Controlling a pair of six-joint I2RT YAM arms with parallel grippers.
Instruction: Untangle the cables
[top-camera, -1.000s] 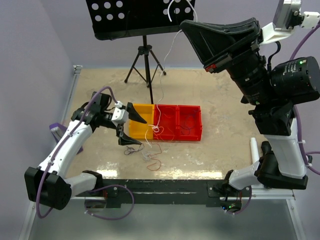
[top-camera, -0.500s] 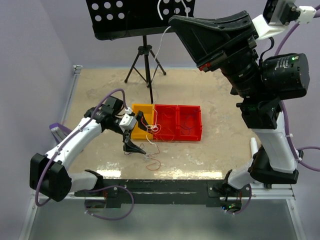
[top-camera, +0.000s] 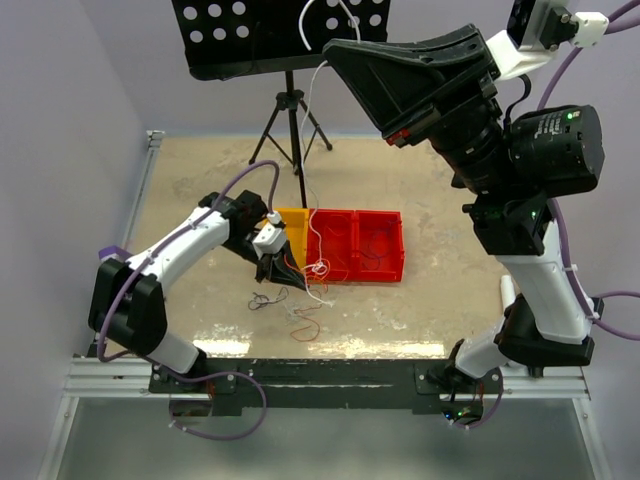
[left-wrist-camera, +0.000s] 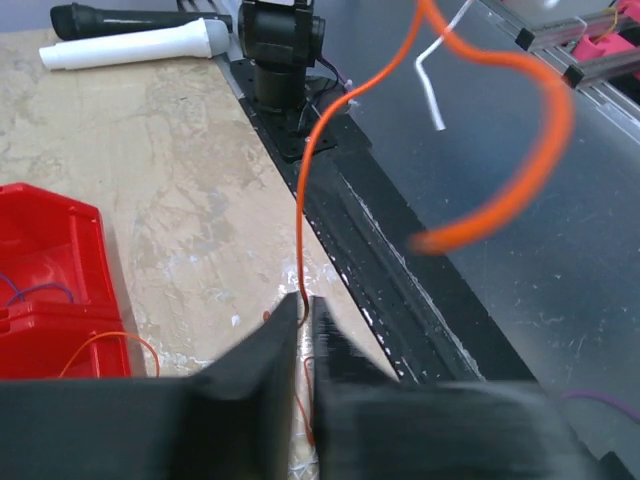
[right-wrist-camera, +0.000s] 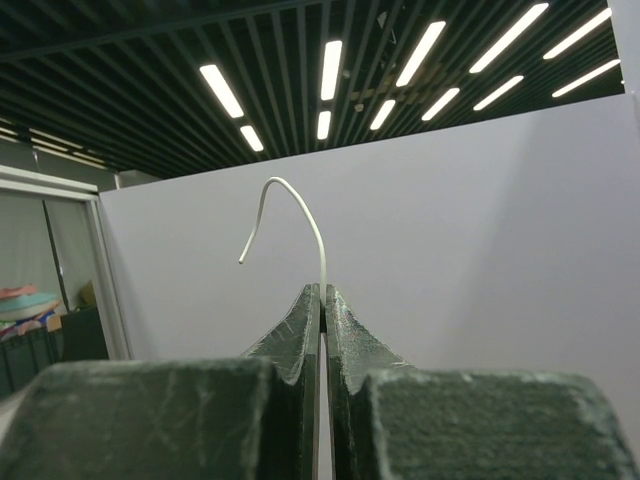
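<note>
Nearest me, loose strands of the cables (top-camera: 306, 322) lie on the table (top-camera: 450, 200) in front of the bins (top-camera: 375, 272). My left gripper (left-wrist-camera: 305, 305) sits at their yellow end, jaws pinched on an orange wire (left-wrist-camera: 299, 210) that loops up past the camera. Higher and farther off, my right gripper (right-wrist-camera: 322, 300) is clenched on a white wire (right-wrist-camera: 321, 255), which hangs down to the tangle at the bins

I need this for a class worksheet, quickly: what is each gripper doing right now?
Left gripper: closed on the orange cable.
Right gripper: closed on the white cable.
</note>
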